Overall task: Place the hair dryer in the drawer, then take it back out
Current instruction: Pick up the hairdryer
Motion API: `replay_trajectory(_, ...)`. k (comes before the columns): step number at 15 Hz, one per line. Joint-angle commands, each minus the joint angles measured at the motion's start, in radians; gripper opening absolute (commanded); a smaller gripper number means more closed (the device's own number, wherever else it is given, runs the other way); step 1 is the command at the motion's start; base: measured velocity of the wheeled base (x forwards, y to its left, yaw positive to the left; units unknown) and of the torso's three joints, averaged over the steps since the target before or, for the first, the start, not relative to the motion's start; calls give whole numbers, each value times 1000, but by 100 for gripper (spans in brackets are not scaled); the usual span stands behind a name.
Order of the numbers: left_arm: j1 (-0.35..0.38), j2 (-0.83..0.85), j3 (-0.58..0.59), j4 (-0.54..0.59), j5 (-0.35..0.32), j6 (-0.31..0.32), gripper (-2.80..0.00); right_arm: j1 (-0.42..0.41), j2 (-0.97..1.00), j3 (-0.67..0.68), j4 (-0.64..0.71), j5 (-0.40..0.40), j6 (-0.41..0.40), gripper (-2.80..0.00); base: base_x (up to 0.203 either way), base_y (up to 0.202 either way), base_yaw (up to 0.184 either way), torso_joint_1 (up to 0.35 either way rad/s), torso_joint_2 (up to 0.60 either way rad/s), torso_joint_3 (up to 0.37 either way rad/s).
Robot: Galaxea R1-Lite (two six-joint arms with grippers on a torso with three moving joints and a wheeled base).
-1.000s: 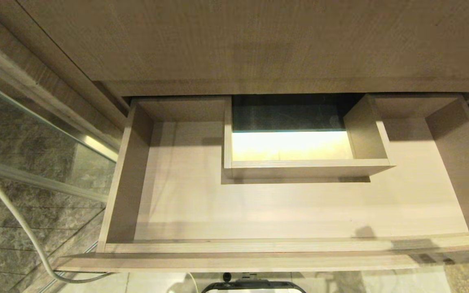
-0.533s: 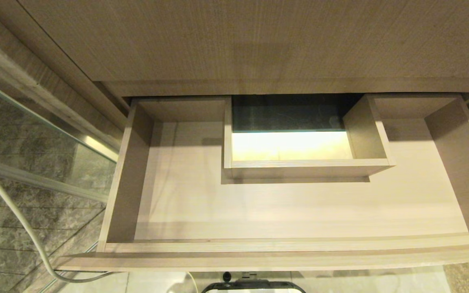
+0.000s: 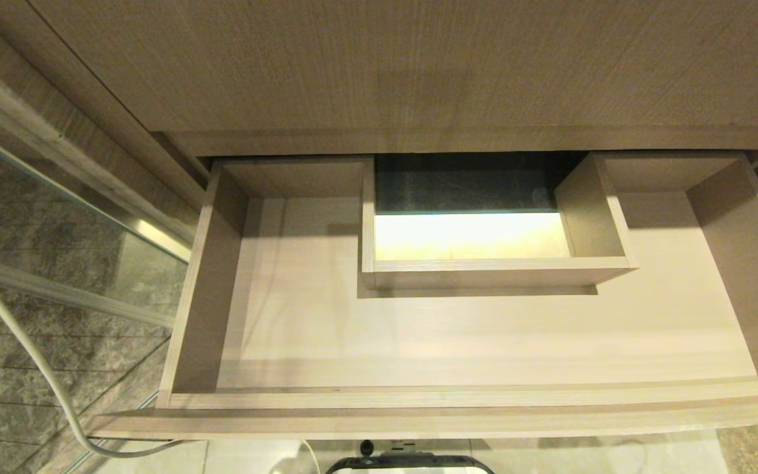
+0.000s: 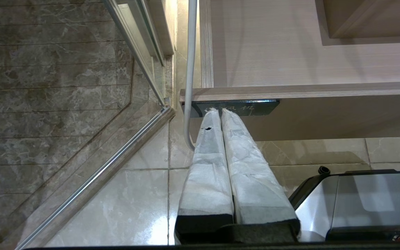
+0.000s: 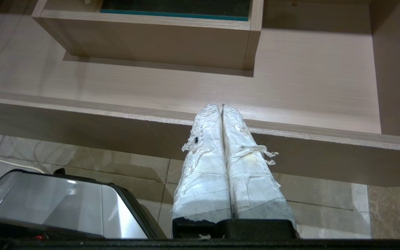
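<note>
Warm, yellowish light all over, and the brightest patch glows inside the boxed notch (image 3: 468, 235) at the back of the drawer (image 3: 484, 342), nearly washed out. Just in front of that notch a soft dark shadow lies on the drawer floor; both side walls sit in shade. Left of the drawer, the glass panel (image 3: 56, 250) carries faint reflections. Below the drawer front, the floor tiles (image 4: 134, 194) show glossy glare. The head view bows the drawer's front edge slightly; all three views stay sharp, no motion blur
</note>
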Motion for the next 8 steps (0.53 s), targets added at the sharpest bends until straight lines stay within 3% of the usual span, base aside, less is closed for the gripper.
replay_trajectory(1,0,0,2,0,0,0,-280,0,-40,42,0,0,4,-280,0,0,0,0,0,0)
replay_trajectory(8,1,0,2,0,0,0,-280,0,-40,42,0,-1,4,-280,0,0,0,0,0,0)
